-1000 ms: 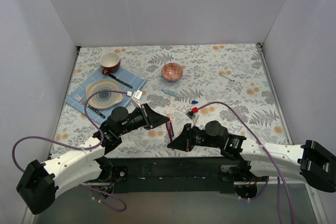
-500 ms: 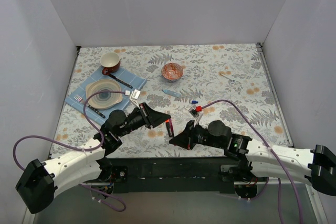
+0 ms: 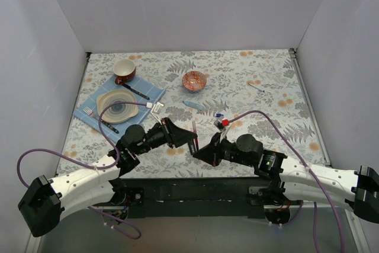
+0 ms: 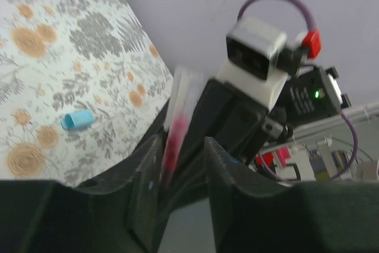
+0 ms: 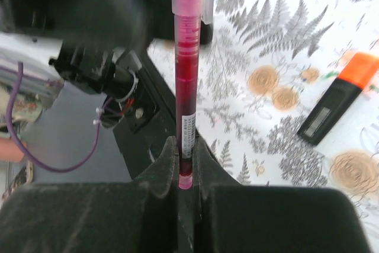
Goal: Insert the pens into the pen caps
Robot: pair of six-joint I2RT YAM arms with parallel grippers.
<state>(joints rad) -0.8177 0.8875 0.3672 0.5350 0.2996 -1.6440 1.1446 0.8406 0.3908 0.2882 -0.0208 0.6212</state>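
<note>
Magenta-red pen stands upright over the tabletop's 6 o'clock edge, its lower end clenched in the right gripper's jaws; the left gripper's jaws sit parted around it.

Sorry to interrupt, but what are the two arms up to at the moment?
Both arms meet above the near-middle of the table. The right gripper is clamped on one end of the magenta-red pen. The left gripper has its fingers on either side of the pen's other end; whether it grips is unclear. A light blue cap and the orange-tipped black marker lie on the table.
</note>
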